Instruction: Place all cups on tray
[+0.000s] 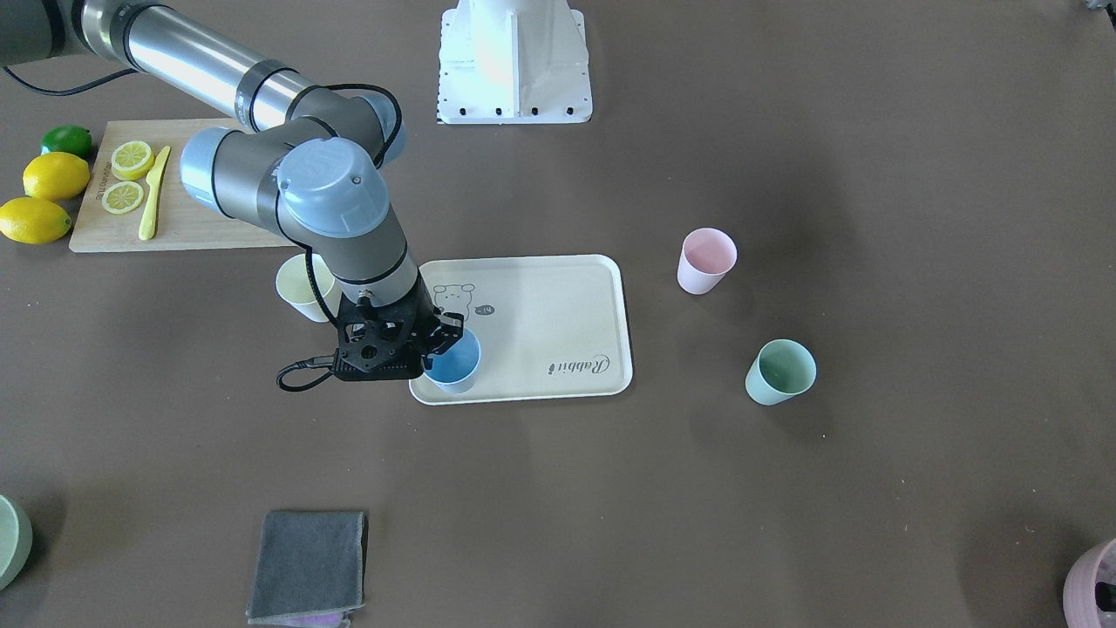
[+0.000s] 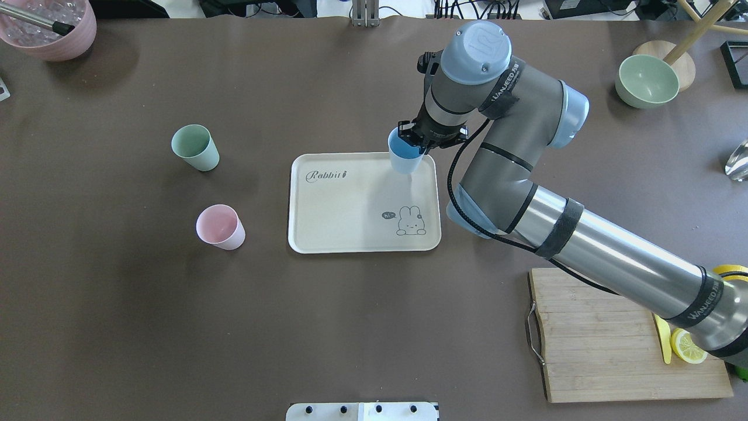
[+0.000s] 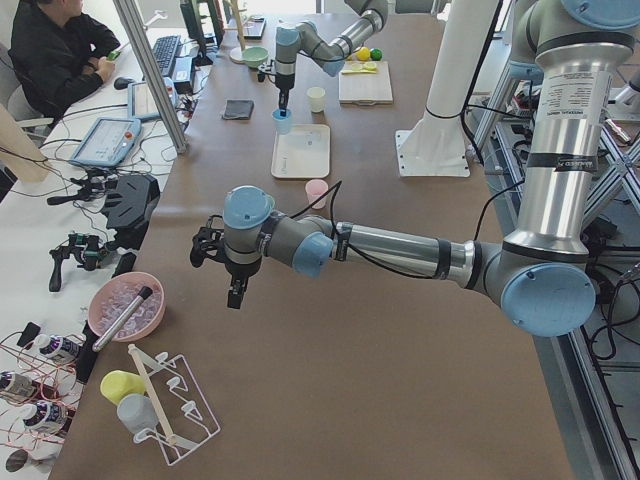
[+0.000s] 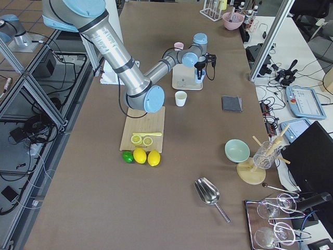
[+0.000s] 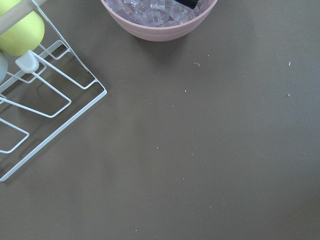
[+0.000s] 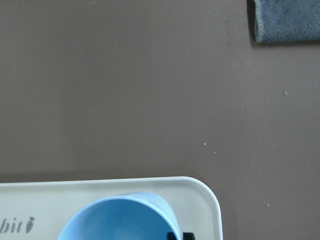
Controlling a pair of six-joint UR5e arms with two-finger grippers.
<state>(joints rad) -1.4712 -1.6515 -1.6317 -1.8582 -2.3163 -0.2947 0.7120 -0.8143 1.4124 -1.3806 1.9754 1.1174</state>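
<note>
Right gripper (image 1: 433, 342) on blue cup (image 1: 457, 365), tray (image 1: 545, 318) corner

I am seeing bright, even light falling from above on the table (image 2: 117, 321), and the mint cup (image 1: 780, 372) is casting only a faint, soft shadow. Glare is washing out the robot base (image 1: 514, 52).

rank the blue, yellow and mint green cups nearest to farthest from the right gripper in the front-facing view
From the right gripper:
1. blue cup, gripped at a corner of the tray
2. yellow cup, off the tray's end nearer the cutting board
3. mint green cup, beyond the tray's opposite end
</note>
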